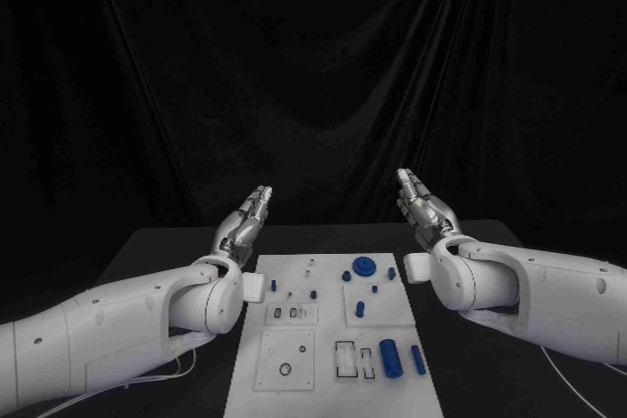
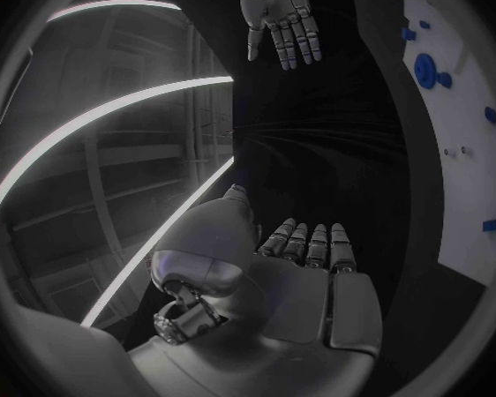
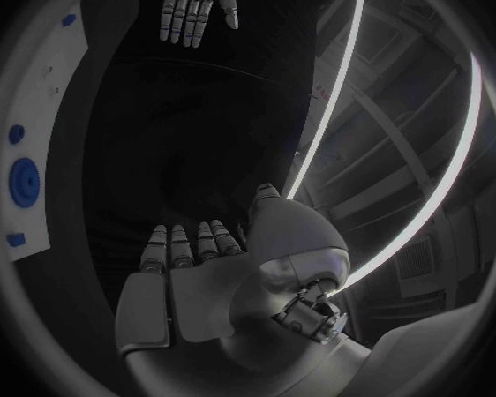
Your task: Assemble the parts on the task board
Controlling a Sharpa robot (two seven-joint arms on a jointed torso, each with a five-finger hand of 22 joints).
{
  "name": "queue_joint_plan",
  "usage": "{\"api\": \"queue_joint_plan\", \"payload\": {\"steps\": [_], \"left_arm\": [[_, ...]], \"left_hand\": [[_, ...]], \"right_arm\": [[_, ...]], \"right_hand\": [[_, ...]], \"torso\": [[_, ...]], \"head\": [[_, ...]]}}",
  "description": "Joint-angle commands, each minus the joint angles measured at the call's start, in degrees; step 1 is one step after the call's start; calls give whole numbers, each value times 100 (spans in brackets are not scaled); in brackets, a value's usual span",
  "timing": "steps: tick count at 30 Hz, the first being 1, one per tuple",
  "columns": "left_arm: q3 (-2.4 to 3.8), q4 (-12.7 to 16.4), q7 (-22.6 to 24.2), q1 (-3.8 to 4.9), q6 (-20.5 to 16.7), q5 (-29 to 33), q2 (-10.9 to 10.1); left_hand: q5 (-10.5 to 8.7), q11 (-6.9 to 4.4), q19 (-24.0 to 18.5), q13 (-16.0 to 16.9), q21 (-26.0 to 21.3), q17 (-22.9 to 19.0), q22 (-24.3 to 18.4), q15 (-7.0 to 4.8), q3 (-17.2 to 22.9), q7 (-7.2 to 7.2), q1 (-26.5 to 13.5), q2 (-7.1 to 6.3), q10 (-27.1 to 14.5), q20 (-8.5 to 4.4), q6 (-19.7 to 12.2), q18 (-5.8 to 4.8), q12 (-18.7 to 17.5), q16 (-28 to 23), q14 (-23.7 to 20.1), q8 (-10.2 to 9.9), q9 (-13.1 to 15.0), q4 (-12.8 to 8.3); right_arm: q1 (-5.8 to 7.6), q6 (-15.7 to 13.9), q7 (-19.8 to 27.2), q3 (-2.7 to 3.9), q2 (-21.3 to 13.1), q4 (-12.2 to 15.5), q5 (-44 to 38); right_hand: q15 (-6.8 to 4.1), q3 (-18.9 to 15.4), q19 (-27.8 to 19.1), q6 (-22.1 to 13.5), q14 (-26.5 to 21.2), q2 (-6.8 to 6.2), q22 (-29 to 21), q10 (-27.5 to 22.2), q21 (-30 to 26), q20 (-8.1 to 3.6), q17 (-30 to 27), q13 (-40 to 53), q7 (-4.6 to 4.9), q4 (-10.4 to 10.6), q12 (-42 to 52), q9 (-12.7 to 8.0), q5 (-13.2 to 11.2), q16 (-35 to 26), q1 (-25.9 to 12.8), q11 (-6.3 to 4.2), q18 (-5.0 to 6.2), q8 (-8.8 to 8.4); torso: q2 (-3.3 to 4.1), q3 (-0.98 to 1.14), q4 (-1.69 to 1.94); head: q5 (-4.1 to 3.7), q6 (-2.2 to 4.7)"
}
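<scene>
Both hands, left hand [image 1: 248, 217] and right hand [image 1: 420, 203], hover empty-fingered beyond the task board [image 1: 327, 382].

White task board [image 1: 330, 364] bears blue parts [image 1: 388, 356]; silver left hand [image 1: 245, 217], black table [image 1: 170, 246].

Task board [image 1: 330, 382]: we saw a long white plate lying flat on the bench, running away from the robot, with several square sub-plates, small holes and two rectangular slots near its near end.
Round part [image 1: 364, 266]: a blue disc sat at the far end of the board, with two smaller blue knobs just beside it.
Cylinder part [image 1: 390, 356]: a blue cylinder lay on its side near the slots.
Thin part [image 1: 419, 360]: a slimmer blue rod lay just beside the cylinder, towards the board's right edge.
Small parts [image 1: 360, 306]: little blue pieces were scattered mid-board.
</scene>
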Motion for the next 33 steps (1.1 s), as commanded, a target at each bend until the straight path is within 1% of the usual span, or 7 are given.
{"api": "queue_joint_plan", "payload": {"steps": [1, 13, 14, 20, 26, 29, 33], "left_arm": [[-107, -89, 667, 149, 1318, 534, 35], [-378, -241, 993, 396, 2140, 841, 78], [-381, -395, 1127, 397, 2449, 867, 3], [-381, -439, 1132, 396, 2523, 866, -20], [-382, -454, 1056, 394, 2689, 864, -128], [-382, -441, 1008, 394, 2758, 864, -231], [-383, -363, 952, 395, 2816, 863, -402]], "left_hand": [[38, -84, 6, -9, -20, -6, -8, -192, -50, -42, 121, 16, 1, -185, 62, -73, -20, -21, 7, 33, 10, 28], [366, 64, 6, -9, -20, -6, -8, 138, 23, -22, 458, 27, 1, 253, 272, 11, -20, -21, 7, 58, 34, 27], [372, 69, 6, -9, -20, -6, -8, 139, 26, -22, 467, 29, 1, 271, 275, 27, -20, -21, 7, 59, 34, 27], [624, 141, 6, -9, -20, -6, -8, 160, 108, 28, 640, 40, 1, 486, 330, 230, -20, -21, 7, 67, 41, 27], [1026, 171, 6, -9, -20, -6, -8, 223, 215, 47, 929, 27, 1, 615, 371, 302, -20, -21, 7, 71, 45, 19], [1145, 181, 6, -9, -20, -6, -8, 249, 244, 46, 1028, 22, 1, 657, 373, 318, -20, -21, 7, 71, 45, 17], [1297, 223, 6, -9, -20, -6, -8, 331, 278, 59, 1182, 8, 1, 753, 406, 337, -20, -21, 7, 76, 49, 10]], "right_arm": [[55, 570, 153, -32, -7, -17, 478], [56, 571, 153, -32, -7, -18, 479], [55, 878, -243, -32, -107, -72, 479], [57, 1011, -348, -32, -115, -76, 479], [136, 1120, -556, -32, -112, -104, 480], [272, 1236, -864, -32, -124, -143, 481], [503, 1636, -1651, -32, -158, -211, 481]], "right_hand": [[-996, -93, -1, 141, -2, -24, -9, 1, -37, -191, -9, -9, 82, 35, -28, 22, -13, -24, 286, 73, 71, 20], [-617, -95, -1, 265, -2, -154, -9, 15, -37, 283, -9, 2, 332, -2, -9, 45, -330, -24, 444, 349, 74, 50], [-582, -88, -1, 302, -2, -160, -9, 23, -37, 342, -9, 8, 361, -13, 1, 51, -336, -24, 473, 377, 71, 60], [-372, -64, -1, 389, -2, -181, -9, 58, -37, 667, -9, 32, 510, -73, 61, 66, -313, -24, 588, 542, 64, 89], [505, -51, 315, 690, 98, -264, 134, 231, 181, 1316, 44, 101, 785, -244, 331, 117, -261, 89, 851, 810, 89, 233], [1308, -29, 1400, 1441, 1161, -382, 434, 1029, 786, 1798, 303, 289, 1168, -502, 1226, 235, 63, 946, 1249, 1563, -13, 633], [1508, 114, 3225, 2326, 2859, -438, 790, 1793, 1659, 1840, 505, 395, 1389, -948, 2085, 369, 873, 1951, 1919, 2056, -149, 1173]], "torso": [[1, 0, 2], [1, 0, 2], [16, 0, 11], [16, 0, -2], [7, -1, 3], [8, -2, 4], [8, -2, -3]], "head": [[1, 0], [1, 0], [-18, -246], [-15, -320], [-65, -443], [-57, -510], [-36, -667]]}}
